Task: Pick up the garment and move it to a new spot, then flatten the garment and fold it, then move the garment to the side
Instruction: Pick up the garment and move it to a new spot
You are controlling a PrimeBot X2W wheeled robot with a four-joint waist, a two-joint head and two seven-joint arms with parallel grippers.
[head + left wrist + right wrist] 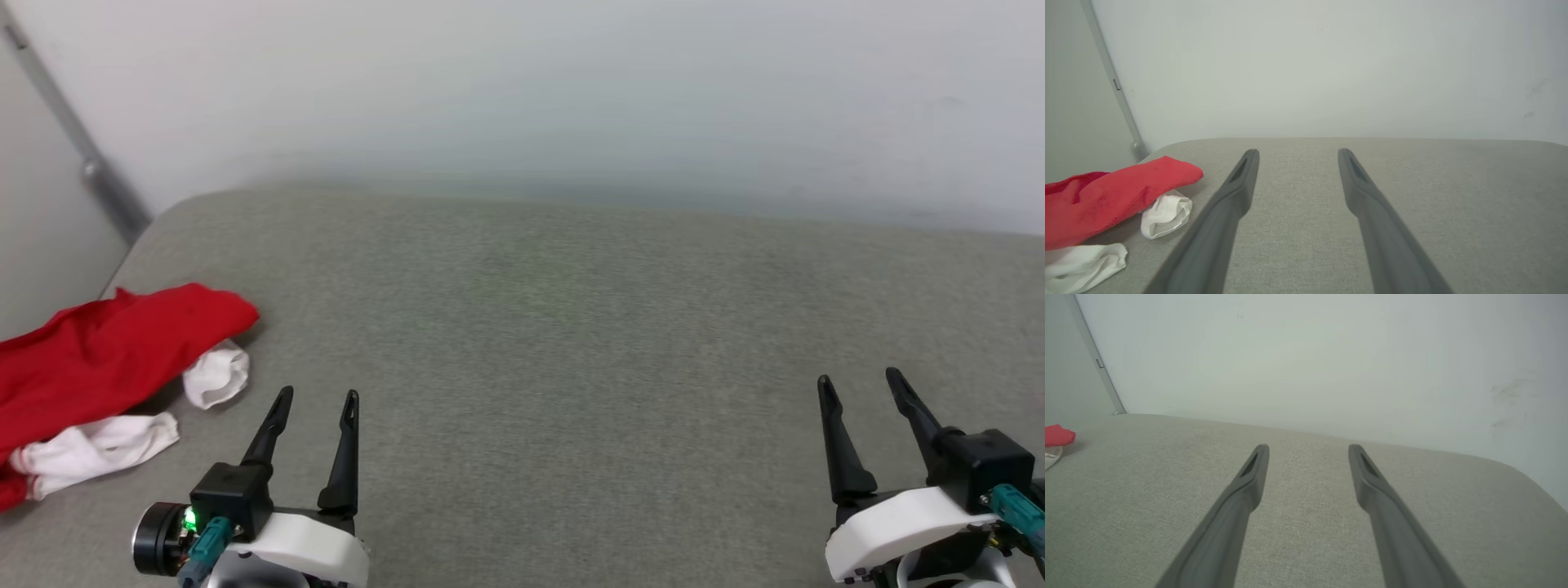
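Crumpled red jersey garment (106, 359) with white sleeves lies at the left edge of the grey cloth-covered counter (571, 327); left pincer (318, 394) spread empty near it, right pincer (858, 377) spread, well apart

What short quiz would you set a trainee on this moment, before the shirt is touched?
1. True or false: the garment lies spread flat at the middle of the grey cushion.
2. Fill in: the left tool and the right tool both stand ____, holding nothing.
3. Which is nearer the garment? A) left tool B) right tool C) both equally

Key: 1 false, it lies crumpled at the cushion's left edge; 2 open; 3 A.
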